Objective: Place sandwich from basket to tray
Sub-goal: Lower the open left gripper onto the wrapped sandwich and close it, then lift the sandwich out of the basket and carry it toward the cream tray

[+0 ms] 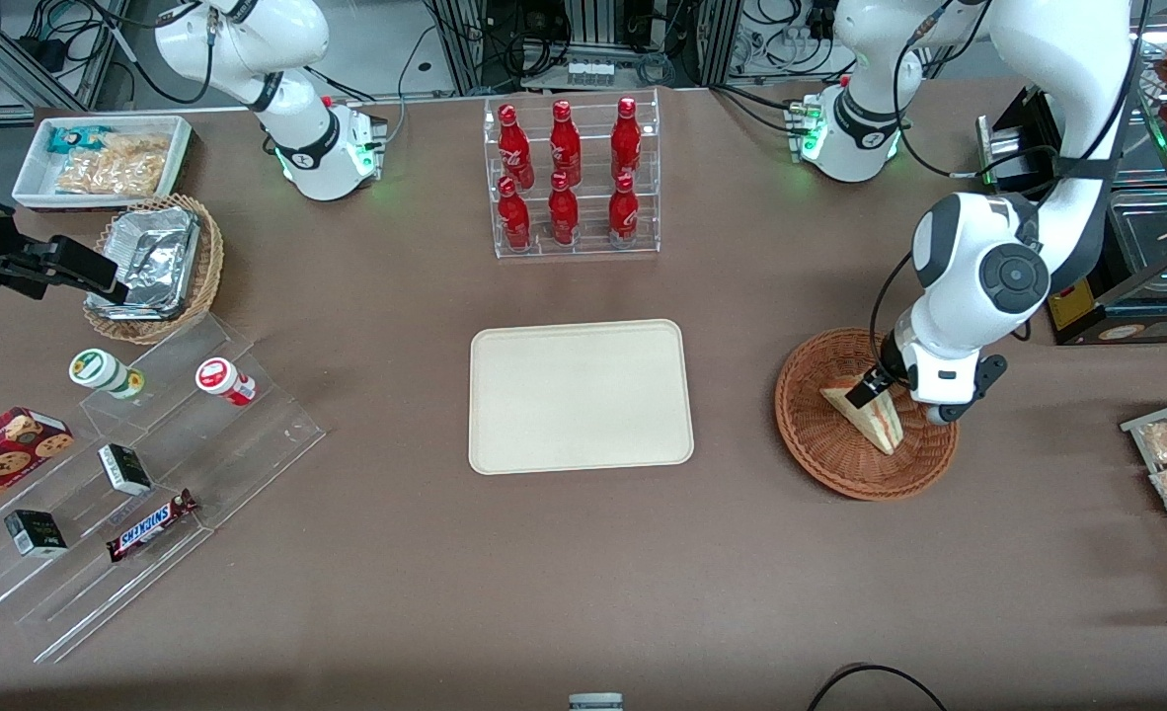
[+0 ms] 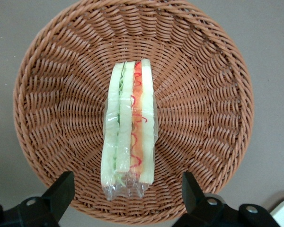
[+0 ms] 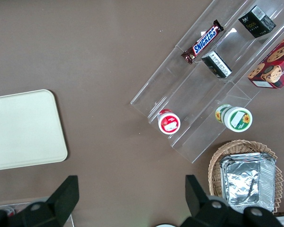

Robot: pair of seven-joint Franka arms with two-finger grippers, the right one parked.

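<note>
**Gripper parked over the sandwich, nothing grabbed**

Left arm's gripper [image 2: 128,196] hovering right above the basket [image 1: 820,459], fingers [image 2: 61,189] spread wide apart and straddling the wrapped end of the sandwich [image 2: 130,127]. Not touching it from what the wrist view shows, gap on both sides.

Sandwich sitting in the reddish-brown wicker basket, standing on edge in clear wrap, pale bread slices with green filling on one layer and red-orange on the other. Runs roughly across the middle of the basket. From the front, same sandwich [image 1: 868,413] showing as a pale wedge with the gripper's dark fingertips just above its upper end.

Basket down on the brown table toward the working arm's end. Cream tray [image 1: 581,395] flat in the middle of the table, well apart from the basket, nothing on it.

Other stuff around: clear rack of red bottles [image 1: 572,176] farther from the front camera than the tray, and toward the parked arm's end a stepped clear stand with a Snickers bar [image 1: 151,525], plus a lighter wicker basket with foil containers [image 1: 154,259].
</note>
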